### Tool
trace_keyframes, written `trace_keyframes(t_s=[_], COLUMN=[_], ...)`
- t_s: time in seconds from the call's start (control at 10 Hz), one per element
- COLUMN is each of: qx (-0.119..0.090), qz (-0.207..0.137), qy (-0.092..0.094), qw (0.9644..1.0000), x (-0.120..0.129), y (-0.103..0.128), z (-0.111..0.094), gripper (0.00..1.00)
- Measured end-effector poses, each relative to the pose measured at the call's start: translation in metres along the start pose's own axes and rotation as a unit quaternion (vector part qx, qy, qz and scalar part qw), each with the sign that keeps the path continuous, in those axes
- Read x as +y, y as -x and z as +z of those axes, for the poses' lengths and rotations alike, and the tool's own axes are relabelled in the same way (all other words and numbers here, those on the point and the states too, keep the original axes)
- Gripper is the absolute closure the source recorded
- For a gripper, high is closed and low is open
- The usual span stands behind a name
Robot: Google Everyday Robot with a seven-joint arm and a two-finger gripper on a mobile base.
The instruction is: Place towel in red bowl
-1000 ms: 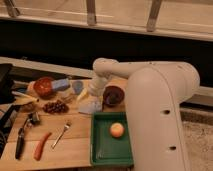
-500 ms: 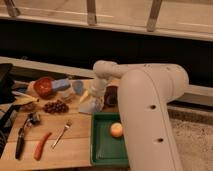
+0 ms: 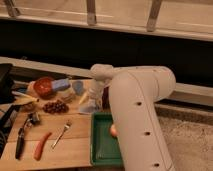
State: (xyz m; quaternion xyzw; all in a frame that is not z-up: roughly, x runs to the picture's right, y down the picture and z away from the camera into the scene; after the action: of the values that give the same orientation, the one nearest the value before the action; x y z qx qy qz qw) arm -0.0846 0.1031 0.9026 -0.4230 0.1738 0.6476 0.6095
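Observation:
The towel (image 3: 87, 108) is a small grey-blue cloth lying on the wooden board, just left of the green tray's top corner. My gripper (image 3: 92, 99) hangs at a slant from the white arm and is right above the towel, hiding its upper part. The red bowl (image 3: 44, 86) stands at the board's far left, well to the left of the gripper, with nothing in it that I can see.
A light blue block (image 3: 61, 84) and a small grey-blue cup (image 3: 77, 88) stand between bowl and gripper. Dark grapes (image 3: 55, 106), a fork (image 3: 61, 134), a red sausage-like item (image 3: 41, 146) and black tongs (image 3: 22, 136) lie on the board. The green tray (image 3: 100, 150) holds a round fruit (image 3: 113, 131).
The arm has moved lower, now covering part of the dark bowl that showed beside it. The gripper has come lower toward the towel.

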Motion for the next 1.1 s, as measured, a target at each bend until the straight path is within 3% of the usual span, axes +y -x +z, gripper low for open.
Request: trace_keyframes(t_s=[0.6,0.9,1.1], qx=[-0.002,-0.023,-0.058], qz=[0.004,-0.005,-0.021], qy=[-0.008,-0.011,-0.006], qw=[1.0000,0.9997,0.9981], x=[-0.008,-0.001,0.012], y=[0.002,0.001,-0.003], z=[0.004,-0.009,-0.041], gripper=[0.95,1.00,1.00])
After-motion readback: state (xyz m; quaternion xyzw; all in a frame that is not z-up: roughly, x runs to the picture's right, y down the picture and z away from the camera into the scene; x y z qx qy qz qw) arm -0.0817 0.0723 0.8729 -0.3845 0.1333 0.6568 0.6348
